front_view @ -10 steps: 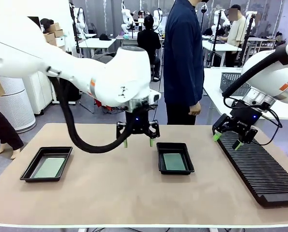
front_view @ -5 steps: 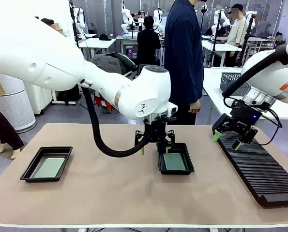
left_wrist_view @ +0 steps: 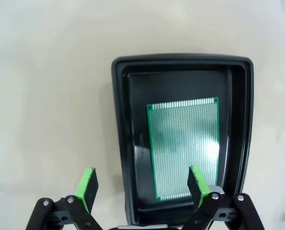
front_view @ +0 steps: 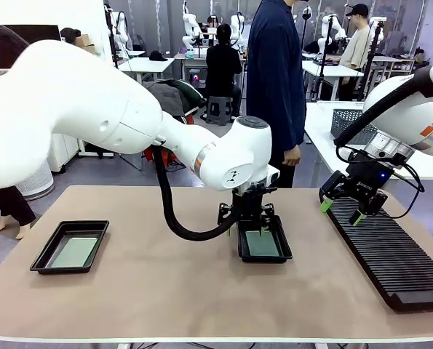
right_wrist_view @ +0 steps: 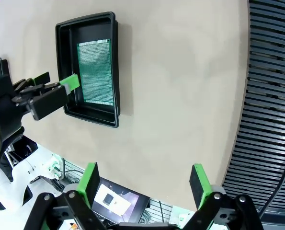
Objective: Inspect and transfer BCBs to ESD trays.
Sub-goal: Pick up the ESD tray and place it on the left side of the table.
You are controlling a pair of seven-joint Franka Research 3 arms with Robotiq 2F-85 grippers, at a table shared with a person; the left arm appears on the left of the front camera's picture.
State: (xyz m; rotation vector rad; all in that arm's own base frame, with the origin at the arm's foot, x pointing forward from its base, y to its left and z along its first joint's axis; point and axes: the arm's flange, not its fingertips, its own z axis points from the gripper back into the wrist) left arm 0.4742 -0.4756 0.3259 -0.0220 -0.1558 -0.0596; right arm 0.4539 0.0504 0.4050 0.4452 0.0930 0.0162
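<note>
Near the left edge of the table [front_view: 165, 291] sits one ESD tray [front_view: 70, 246] with a green BCB [front_view: 74, 252] flat inside. At the middle, a second tray [front_view: 263, 238] holds another BCB [front_view: 260, 243]; the left gripper [front_view: 249, 225] hangs just over it, jaws apart and empty. To the right, the right gripper [front_view: 342, 212] hovers, spread wide, above the far end of the black slotted rack [front_view: 387, 254]. A person [front_view: 276, 87] stands beyond

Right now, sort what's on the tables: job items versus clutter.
Job:
- middle ESD tray holding a BCB
- left ESD tray holding a BCB
- left gripper, open
- right gripper, open
- black slotted rack

Lying about:
- grey wire basket
</note>
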